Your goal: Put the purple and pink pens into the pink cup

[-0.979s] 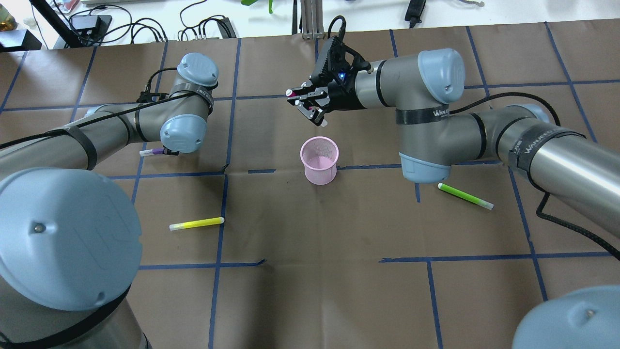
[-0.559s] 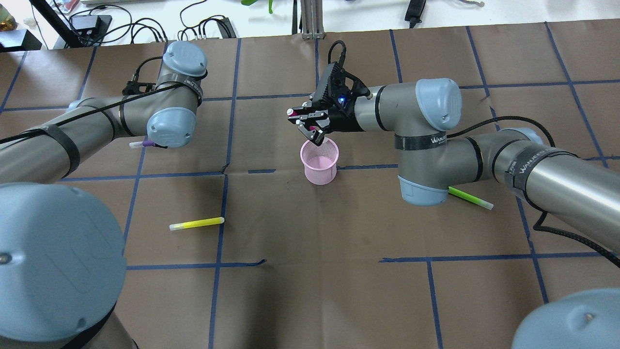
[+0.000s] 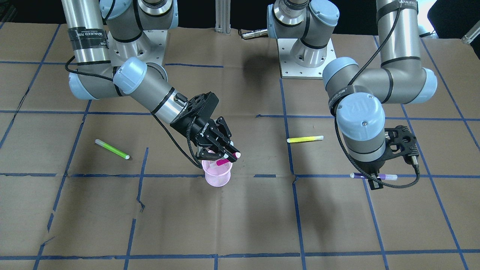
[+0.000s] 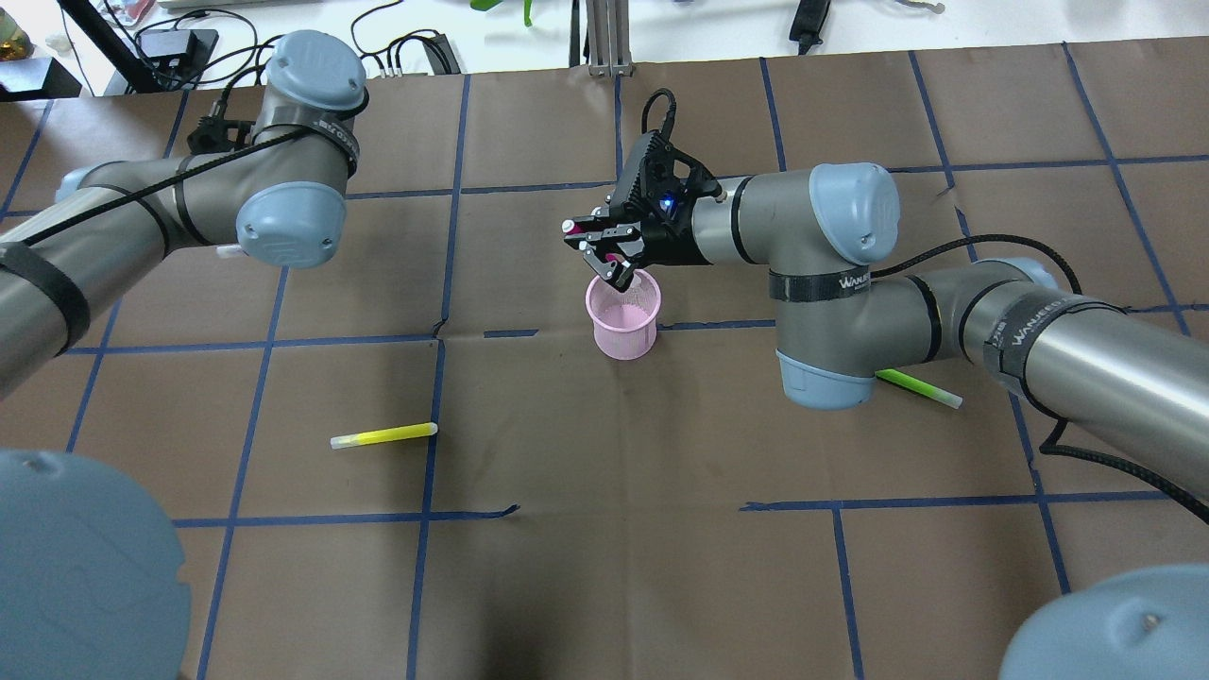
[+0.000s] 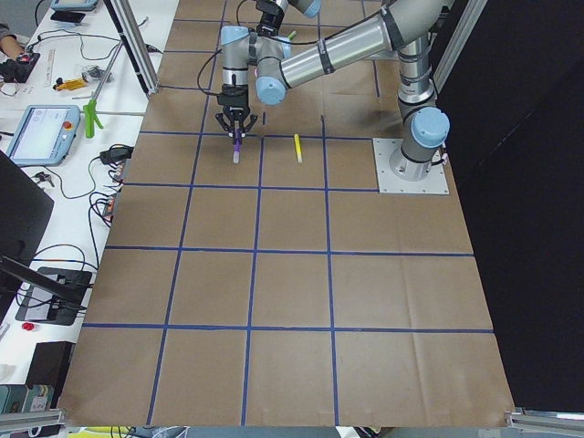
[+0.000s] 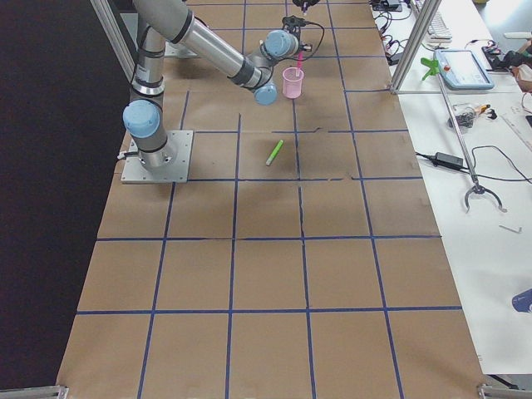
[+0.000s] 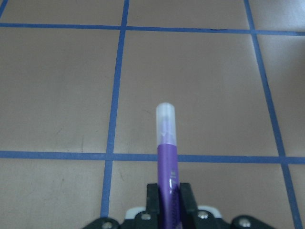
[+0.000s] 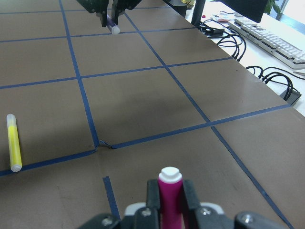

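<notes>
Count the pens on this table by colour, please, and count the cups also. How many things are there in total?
pink pen: 1
purple pen: 1
yellow pen: 1
green pen: 1
pink cup: 1
Total: 5

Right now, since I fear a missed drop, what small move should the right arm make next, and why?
Probably lower the right tool a little before releasing. It is shut on the pink pen, which is tilted, with only its lower end at the rim of the cup; dropped now, it might tip out.
</notes>
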